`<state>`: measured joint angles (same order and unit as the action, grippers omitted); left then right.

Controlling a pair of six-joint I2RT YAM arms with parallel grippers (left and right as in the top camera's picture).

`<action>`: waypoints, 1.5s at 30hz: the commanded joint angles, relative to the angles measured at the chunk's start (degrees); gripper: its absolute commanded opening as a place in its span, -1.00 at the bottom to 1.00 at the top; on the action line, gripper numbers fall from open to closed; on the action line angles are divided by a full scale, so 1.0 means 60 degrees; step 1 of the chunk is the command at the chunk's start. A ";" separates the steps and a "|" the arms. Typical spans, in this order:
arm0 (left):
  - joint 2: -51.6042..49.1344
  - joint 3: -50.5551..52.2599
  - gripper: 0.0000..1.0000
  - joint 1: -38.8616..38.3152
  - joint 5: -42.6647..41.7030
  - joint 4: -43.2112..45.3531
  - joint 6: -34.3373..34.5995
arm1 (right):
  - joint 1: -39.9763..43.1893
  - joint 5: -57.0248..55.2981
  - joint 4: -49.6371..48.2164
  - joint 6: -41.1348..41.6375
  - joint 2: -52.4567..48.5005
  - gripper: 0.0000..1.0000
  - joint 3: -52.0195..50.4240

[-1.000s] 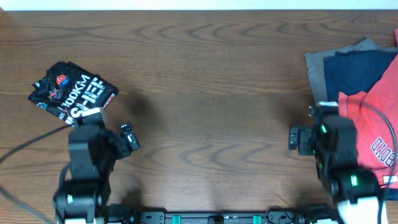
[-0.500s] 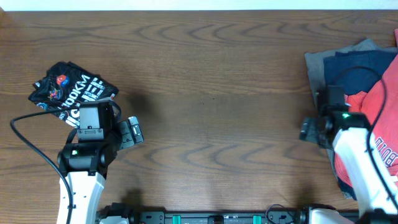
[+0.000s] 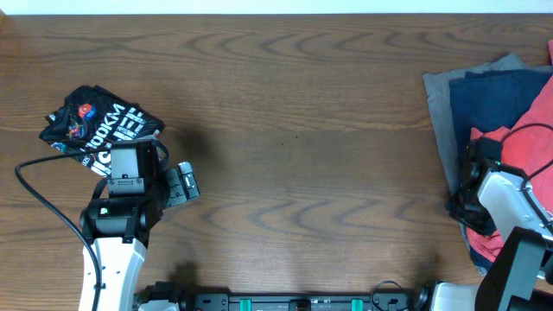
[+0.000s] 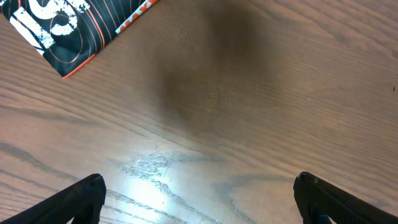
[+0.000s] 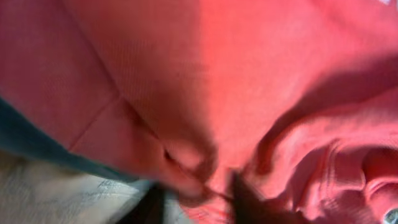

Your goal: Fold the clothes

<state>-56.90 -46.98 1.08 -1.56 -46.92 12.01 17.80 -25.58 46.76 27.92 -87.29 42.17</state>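
The clothes lie in a pile at the table's right edge: a grey shirt (image 3: 443, 112) at the bottom, a navy one (image 3: 505, 97) over it and a coral-red T-shirt (image 3: 531, 147) on top. My right gripper (image 3: 484, 157) is down on the red shirt's left edge. In the right wrist view its dark fingers (image 5: 244, 200) pinch a bunched fold of the red fabric (image 5: 205, 93), with navy (image 5: 25, 146) and grey cloth below. My left gripper (image 3: 183, 183) hangs open over bare wood (image 4: 199, 202), holding nothing.
A folded black shirt with white and orange print (image 3: 102, 131) lies at the left, just behind my left arm; its corner shows in the left wrist view (image 4: 68, 25). The brown wooden table (image 3: 294, 130) stretches between the two arms.
My right gripper has moved right onto the pile and its jaws have come together on the red shirt. The left arm shifted a little early on, then stayed still and open.
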 commanded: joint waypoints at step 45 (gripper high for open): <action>0.0000 -0.0208 0.96 0.0022 -0.0168 -0.0029 0.0062 | -0.9595 0.8174 -0.5803 -0.3297 -0.0004 -0.97 0.1424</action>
<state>-56.88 -47.03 1.08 -1.78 -46.89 12.01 -36.23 20.27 15.46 4.71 -83.85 51.46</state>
